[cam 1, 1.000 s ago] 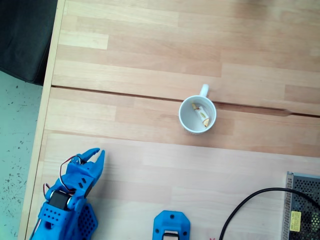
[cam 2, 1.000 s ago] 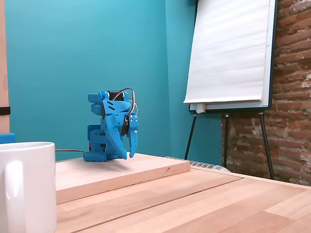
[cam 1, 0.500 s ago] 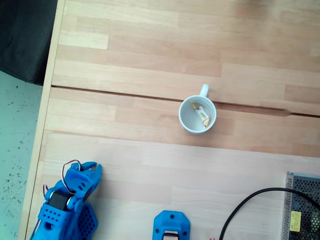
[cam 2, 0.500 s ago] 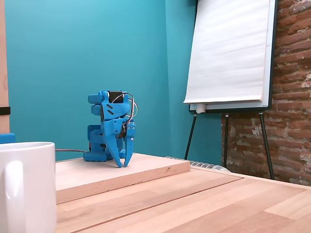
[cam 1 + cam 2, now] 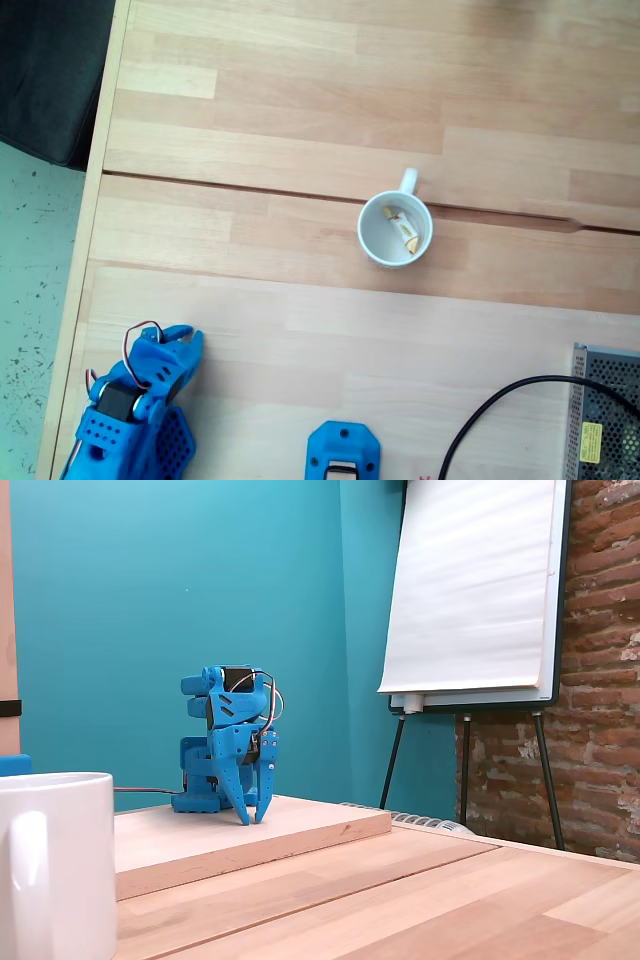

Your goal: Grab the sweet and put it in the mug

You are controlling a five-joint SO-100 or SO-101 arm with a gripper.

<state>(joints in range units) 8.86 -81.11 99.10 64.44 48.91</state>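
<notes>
- The sweet (image 5: 404, 231) lies inside the mug (image 5: 395, 230), its long axis running from about 11 o'clock to 5 o'clock in the top-down fixed view.
- The mug stands upright on the wooden table (image 5: 300, 150), handle pointing to 12 o'clock.
- Well apart, toward 8 o'clock from the mug, the blue gripper (image 5: 184, 335) is folded back, tips down on the board (image 5: 253, 821), fingers pressed together and empty.
- A black cable (image 5: 500, 405) curves at the lower right.
</notes>
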